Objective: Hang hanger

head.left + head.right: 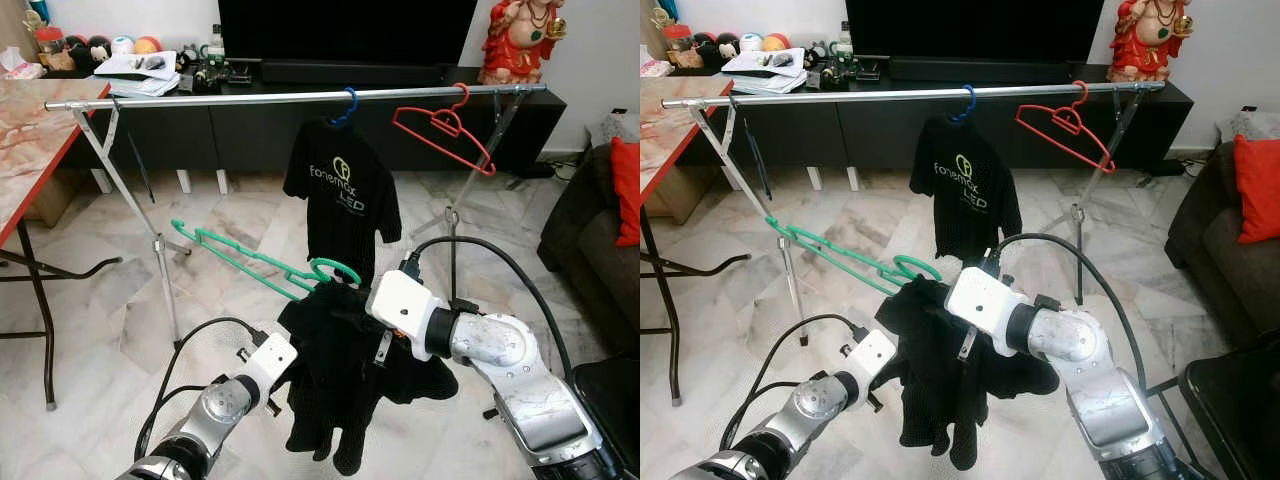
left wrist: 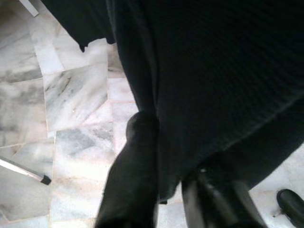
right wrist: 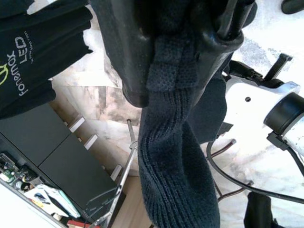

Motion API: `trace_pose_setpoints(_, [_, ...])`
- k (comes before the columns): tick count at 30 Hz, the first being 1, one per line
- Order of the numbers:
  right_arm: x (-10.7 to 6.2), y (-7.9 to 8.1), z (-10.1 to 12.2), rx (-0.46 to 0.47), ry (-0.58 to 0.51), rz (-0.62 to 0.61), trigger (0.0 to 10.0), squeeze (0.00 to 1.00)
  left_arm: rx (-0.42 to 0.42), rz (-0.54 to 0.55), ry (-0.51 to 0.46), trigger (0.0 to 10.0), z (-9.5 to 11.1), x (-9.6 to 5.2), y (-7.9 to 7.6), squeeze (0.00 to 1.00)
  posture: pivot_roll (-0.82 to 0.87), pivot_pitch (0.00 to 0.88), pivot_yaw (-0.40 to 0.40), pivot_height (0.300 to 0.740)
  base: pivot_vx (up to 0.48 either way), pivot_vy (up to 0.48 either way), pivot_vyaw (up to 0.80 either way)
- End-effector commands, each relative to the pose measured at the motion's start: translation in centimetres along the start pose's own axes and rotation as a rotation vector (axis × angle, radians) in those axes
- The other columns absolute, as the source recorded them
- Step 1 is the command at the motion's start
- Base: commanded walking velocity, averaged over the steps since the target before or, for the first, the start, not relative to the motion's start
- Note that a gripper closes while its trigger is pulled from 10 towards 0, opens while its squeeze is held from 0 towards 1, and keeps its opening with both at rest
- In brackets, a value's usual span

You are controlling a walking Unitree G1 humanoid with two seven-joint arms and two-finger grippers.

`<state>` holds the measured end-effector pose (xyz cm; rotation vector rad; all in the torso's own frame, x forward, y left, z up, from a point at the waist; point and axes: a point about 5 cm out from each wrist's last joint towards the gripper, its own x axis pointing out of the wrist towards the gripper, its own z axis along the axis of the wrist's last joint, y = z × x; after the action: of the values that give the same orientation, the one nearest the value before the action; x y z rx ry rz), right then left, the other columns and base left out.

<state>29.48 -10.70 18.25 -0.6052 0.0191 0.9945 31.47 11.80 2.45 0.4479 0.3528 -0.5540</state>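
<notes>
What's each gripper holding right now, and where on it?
The right gripper is shut on the black garment at a ribbed knit edge, near the green hanger. The left gripper has the garment's lower cloth between its fingers; how firmly, I cannot tell.

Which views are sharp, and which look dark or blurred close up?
Left eye view: evenly lit, sharp; the green hanger and rail read clearly. Left wrist view: the black garment is dark and featureless, the fingers blurred. Right wrist view: bright floor, crisp knit weave.
</notes>
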Motion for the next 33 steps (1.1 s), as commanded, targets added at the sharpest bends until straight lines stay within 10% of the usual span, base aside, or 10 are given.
trace_pose_setpoints(1, [-0.3, -0.5, 1.6, -0.041, -0.053, -0.022, 0.0, 0.00, -0.014, -0.011, 0.009, 0.0, -0.3, 0.0, -0.3, 0.00, -0.08, 0.099, -0.037, 0.740, 0.000, 0.000, 0.00])
trace_pose_setpoints(23, [-1.1, -1.0, 0.1, -0.010, -0.017, -0.062, 0.0, 0.00, -0.042, 0.014, 0.023, 0.0, -0.7, -0.2, -0.1, 0.00, -0.07, 0.097, -0.037, 0.740, 0.000, 0.000, 0.00])
trace_pose_setpoints(33, [-3.8, -1.0, -6.1, 0.196, 0.058, -0.133, 0.0, 0.00, -0.079, 0.047, 0.049, 0.0, -1.8, -0.8, 0.5, 0.00, -0.08, 0.087, -0.028, 0.740, 0.000, 0.000, 0.00])
